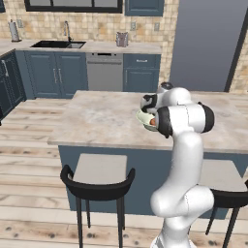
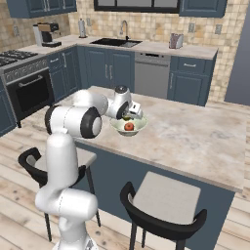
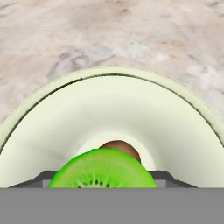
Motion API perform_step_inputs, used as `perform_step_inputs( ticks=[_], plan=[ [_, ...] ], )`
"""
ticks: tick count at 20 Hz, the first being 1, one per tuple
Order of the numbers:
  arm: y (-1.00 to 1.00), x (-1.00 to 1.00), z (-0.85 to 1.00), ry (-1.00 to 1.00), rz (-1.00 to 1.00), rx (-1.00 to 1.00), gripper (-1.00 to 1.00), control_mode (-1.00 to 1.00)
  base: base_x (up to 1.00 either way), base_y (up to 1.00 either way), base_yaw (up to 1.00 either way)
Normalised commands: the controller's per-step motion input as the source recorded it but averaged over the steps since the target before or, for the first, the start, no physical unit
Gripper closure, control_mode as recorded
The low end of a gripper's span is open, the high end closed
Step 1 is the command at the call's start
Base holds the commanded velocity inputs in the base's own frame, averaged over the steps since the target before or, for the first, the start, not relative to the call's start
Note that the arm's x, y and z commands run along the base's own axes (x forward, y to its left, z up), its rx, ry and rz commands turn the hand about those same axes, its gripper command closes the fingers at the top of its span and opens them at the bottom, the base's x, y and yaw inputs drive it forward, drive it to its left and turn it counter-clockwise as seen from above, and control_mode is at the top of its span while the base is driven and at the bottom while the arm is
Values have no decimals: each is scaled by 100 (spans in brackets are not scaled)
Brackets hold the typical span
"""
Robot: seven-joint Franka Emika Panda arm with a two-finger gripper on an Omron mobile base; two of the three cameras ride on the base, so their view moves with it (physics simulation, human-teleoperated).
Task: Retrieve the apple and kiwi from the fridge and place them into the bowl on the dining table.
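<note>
My gripper (image 2: 128,116) hangs just above the pale greenish-white bowl (image 2: 128,128) on the beige marbled dining table (image 2: 195,136), and it is shut on the bright green kiwi (image 3: 103,170). In the hand view the kiwi sits between the dark fingertips (image 3: 43,178), directly over the bowl's (image 3: 109,72) hollow. The reddish-brown apple (image 2: 129,126) lies at the bottom of the bowl, partly hidden behind the kiwi (image 3: 126,148). From the left base view my own arm covers most of the bowl (image 1: 142,119), with a sliver of apple (image 1: 153,122) showing. The grey fridge (image 1: 208,43) stands beyond the table.
Black-framed stools (image 1: 99,179) (image 2: 163,200) stand along the near side of the table. The wall counter with sink (image 1: 58,44) and dishwasher (image 1: 104,71) runs behind. A stove (image 2: 24,73) stands at the left.
</note>
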Motion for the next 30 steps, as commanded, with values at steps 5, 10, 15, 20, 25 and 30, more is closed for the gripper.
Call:
perform_step_inputs(
  ticks=[5,10,15,20,25,30],
  plan=[
    [-2,25,-21,0,0,0,-100,-100,0,0,0],
    [0,0,-8,0,0,0,-100,-100,0,0,0],
    [-4,-34,27,-10,-1,0,-100,-100,0,0,0],
    [-5,-76,81,-29,0,-1,-100,-100,0,0,0],
    [-5,-100,69,-43,0,-1,-100,-100,0,0,0],
    [-1,-100,75,-38,0,-1,-100,-100,0,0,0]
  ],
)
